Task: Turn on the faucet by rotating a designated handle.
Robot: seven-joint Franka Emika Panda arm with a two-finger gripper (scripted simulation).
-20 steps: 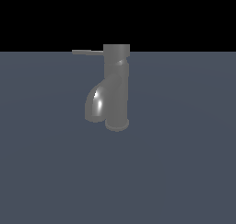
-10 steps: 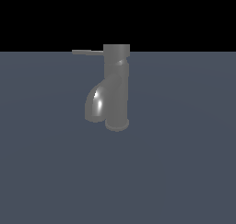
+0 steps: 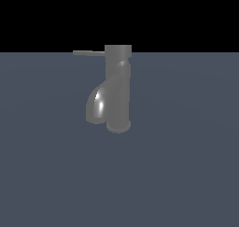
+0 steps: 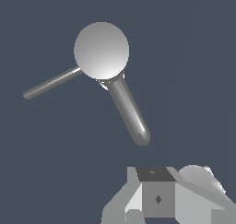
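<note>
Exterior view: faucet on dark blue-grey surface, black backdrop; fingers' state indiscernible.

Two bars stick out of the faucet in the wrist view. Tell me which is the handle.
The handle is the thinner, flatter bar. The thicker rounded one is the spout. In the exterior view the handle juts level from the top cap; the spout curves downward.

The exterior view looks from the side, near the level of the floor, straight at the faucet standing in the middle of the picture, not very close. The wrist view looks straight down from high above, so the faucet's round top and its handle show from overhead. Both views share the faucet, the handle and the grey floor.
</note>
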